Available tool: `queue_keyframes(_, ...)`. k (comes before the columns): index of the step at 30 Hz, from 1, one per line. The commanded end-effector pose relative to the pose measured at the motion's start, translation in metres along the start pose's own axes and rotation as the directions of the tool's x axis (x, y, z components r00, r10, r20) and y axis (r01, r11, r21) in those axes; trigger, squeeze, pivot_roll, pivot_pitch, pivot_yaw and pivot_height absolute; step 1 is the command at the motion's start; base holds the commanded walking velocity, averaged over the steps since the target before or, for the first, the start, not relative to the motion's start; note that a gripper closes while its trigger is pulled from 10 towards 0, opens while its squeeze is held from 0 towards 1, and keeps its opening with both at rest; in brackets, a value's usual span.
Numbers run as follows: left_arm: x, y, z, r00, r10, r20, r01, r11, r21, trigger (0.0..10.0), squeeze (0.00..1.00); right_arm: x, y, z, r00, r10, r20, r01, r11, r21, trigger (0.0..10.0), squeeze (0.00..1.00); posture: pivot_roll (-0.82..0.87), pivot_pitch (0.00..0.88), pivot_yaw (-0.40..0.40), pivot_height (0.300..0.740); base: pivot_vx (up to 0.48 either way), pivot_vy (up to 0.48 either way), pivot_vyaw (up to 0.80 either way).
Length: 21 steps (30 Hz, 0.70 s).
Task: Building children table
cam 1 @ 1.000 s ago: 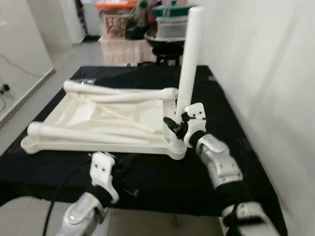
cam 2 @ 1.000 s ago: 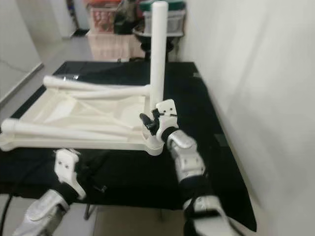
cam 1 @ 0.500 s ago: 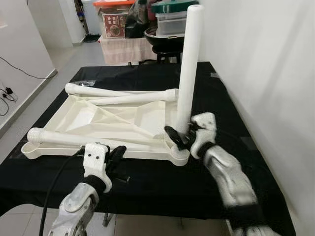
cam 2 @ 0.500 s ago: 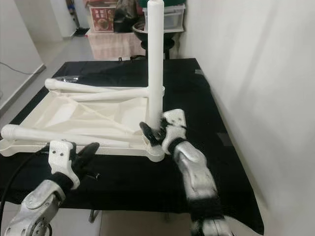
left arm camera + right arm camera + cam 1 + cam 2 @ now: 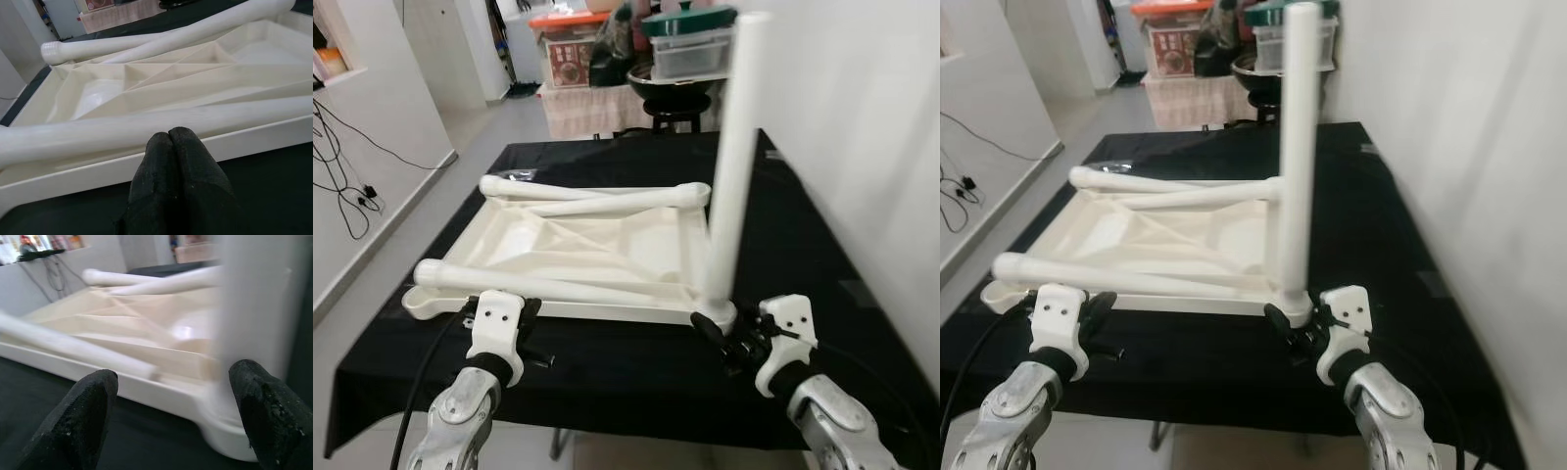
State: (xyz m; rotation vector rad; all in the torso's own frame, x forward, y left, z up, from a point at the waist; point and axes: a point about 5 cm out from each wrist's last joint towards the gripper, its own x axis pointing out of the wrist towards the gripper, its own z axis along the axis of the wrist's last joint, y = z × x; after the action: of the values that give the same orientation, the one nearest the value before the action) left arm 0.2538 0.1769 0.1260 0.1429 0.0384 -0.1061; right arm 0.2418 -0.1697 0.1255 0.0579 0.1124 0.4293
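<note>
Black R pincer [image 5: 171,416] wide open, L pincer [image 5: 171,161] closed

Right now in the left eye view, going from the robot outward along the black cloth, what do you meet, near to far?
Left gripper and right gripper → upturned white tabletop with its standing leg → dark stool and stacked storage boxes.

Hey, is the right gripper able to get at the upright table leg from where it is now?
Probably yes. The right gripper sits open right at the foot of the upright leg at the tabletop's corner.
</note>
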Motion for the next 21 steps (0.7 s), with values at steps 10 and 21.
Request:
queue_keyframes(10, 0.004, -0.003, -0.004, 1.000, -0.002, -0.010, 0.002, 0.999, 0.045, 10.0, 0.00, 0.017, 0.017, 0.016, 0.987, 0.158, 0.011, -0.156, 0.982, -0.107, 10.0, 0.00, -0.05, 0.000, 0.033, 0.740, 0.000, 0.475, 0.00)
queue_keyframes(21, 0.007, -0.005, -0.003, 1.000, -0.005, -0.004, 0.005, 0.999, 0.053, 10.0, 0.00, 0.055, 0.020, 0.023, 0.996, 0.046, 0.080, -0.030, 0.981, -0.193, 10.0, 0.00, -0.03, 0.000, 0.036, 0.740, 0.000, 0.475, 0.00)
